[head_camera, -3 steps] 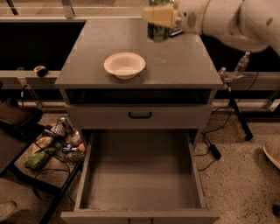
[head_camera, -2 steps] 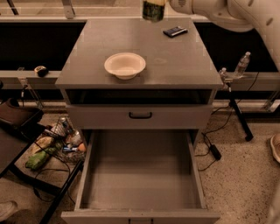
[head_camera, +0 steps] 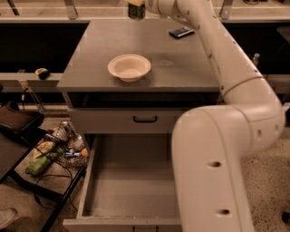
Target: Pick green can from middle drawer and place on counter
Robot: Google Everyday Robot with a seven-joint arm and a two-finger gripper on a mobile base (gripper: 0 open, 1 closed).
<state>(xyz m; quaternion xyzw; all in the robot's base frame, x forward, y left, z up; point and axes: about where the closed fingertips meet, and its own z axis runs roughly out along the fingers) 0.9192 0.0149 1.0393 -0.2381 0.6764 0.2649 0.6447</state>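
Observation:
The green can [head_camera: 136,12] is at the top edge of the view, over the far edge of the counter [head_camera: 181,68]. My gripper [head_camera: 136,3] is shut on its upper part and is mostly cut off by the frame. The can is held clear of the counter. My white arm [head_camera: 217,149] runs from the bottom right up to the gripper. The middle drawer [head_camera: 129,186] is pulled open below, and its gray floor is bare.
A white bowl [head_camera: 129,67] sits on the counter left of centre. A small dark flat object [head_camera: 181,32] lies at the back right. The closed drawer front with a black handle [head_camera: 145,119] is above the open drawer. A cluttered rack [head_camera: 54,149] stands at the left.
My gripper has carried the green can left and farther back along the counter. My arm now fills the right side of the view and hides the drawer's right part.

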